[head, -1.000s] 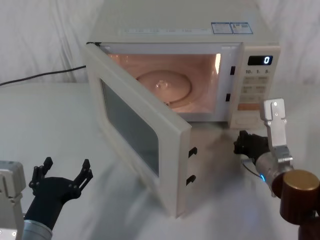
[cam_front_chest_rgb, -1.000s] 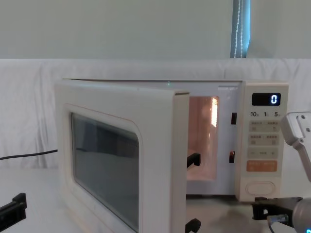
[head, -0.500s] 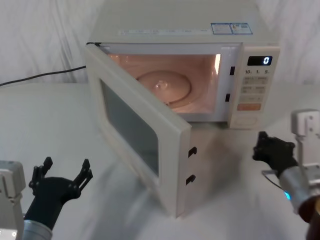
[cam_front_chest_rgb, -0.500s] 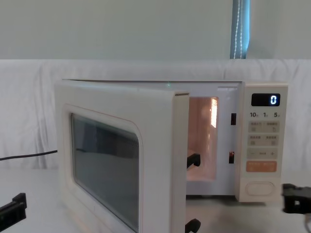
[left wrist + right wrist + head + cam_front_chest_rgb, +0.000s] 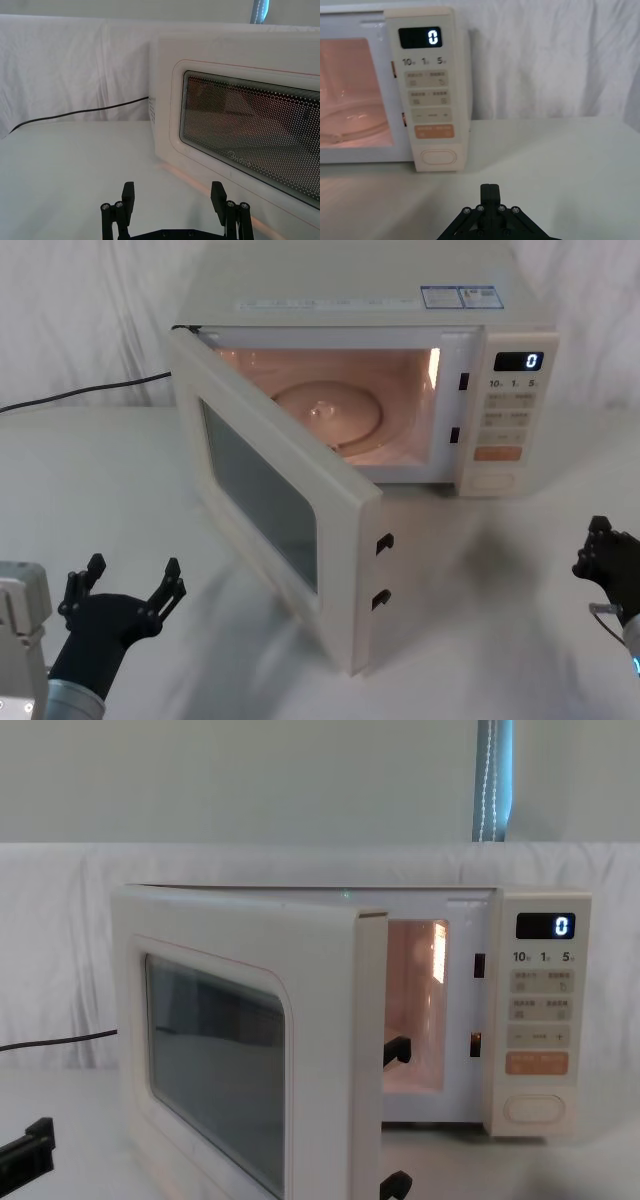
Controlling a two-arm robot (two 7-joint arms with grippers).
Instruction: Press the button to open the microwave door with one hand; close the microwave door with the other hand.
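My right end effector (image 5: 607,558) has pulled back from the button (image 5: 496,480) toward the table's near right edge, fingers closed together on nothing. The door (image 5: 272,492) stands swung wide from its left hinge, cavity lit, so I judge the pressing half done. The microwave sits at the table's far edge, its button low on the right panel. Closing is left for my left end effector (image 5: 122,593), which waits open near the near left corner, well apart from the door's outer face.
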